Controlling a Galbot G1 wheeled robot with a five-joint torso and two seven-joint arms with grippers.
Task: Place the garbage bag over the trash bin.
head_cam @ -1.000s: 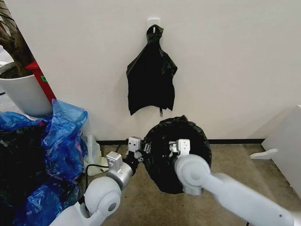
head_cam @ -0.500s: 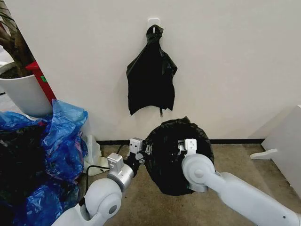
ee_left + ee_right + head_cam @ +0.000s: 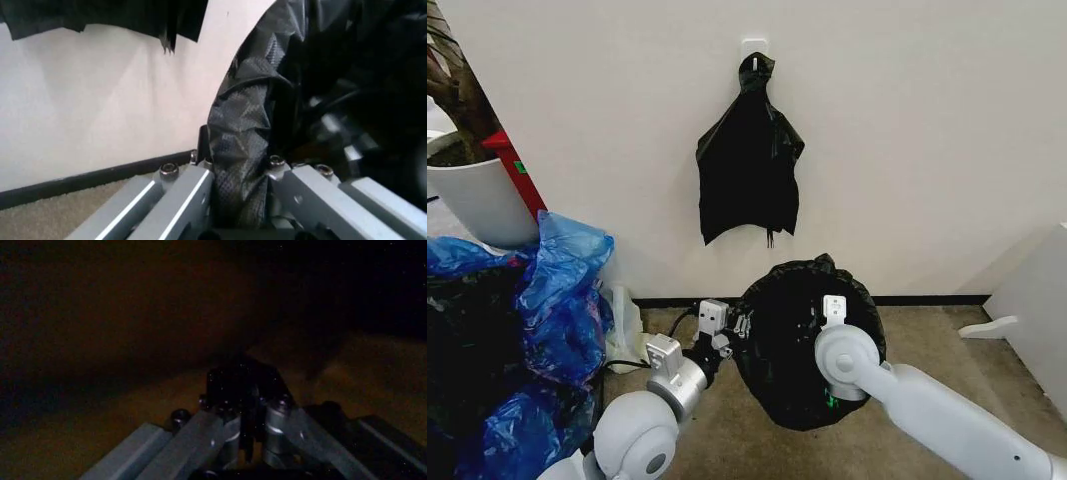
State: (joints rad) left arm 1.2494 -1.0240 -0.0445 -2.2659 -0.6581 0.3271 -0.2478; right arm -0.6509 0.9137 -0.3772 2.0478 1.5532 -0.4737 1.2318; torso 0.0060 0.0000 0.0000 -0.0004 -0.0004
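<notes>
Garbage bag (image 3: pixel 802 340) hangs low against the wall, spread into a round black mouth between the two arms; no cream rim of the trash bin visible under the film. Left gripper (image 3: pixel 727 335) at the bag's left edge, fingers pinched tight on a fold of plastic. Right gripper (image 3: pixel 248 412) reaches inside the bag from the right side, fingers closed on nothing. Spare bags (image 3: pixel 749 160) hang on a wall hook above. Bag's opening faces the robot; right gripper lower than the left.
</notes>
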